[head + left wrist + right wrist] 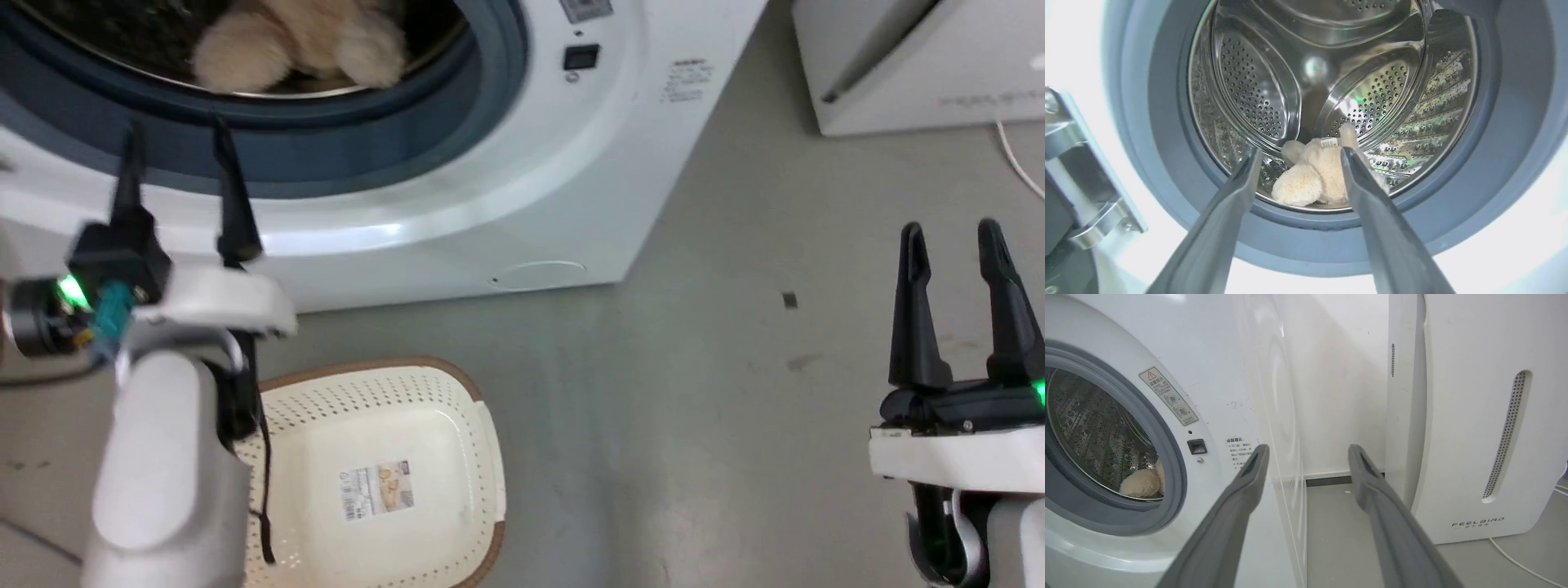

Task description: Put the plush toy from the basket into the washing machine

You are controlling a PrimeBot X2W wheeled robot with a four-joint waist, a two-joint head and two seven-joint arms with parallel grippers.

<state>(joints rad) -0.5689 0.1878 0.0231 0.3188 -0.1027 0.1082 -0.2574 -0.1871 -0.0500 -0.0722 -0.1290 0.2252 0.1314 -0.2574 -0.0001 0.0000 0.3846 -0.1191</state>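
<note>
Cream-beige fluffy plush toy point(298, 45) is lying inside the white front-loading washing machine point(571, 163); oval cream perforated basket point(367, 392) is sitting empty on the floor point(735, 367). Left wrist: left jaws are gaping, gripping nothing; best backing straight out, clear of grey rubber seal point(1502, 122). Right wrist: right jaws are idling, spread.

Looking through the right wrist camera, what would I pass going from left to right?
plush toy inside the washing machine → black latch slot → right gripper → white appliance → white cable
</note>
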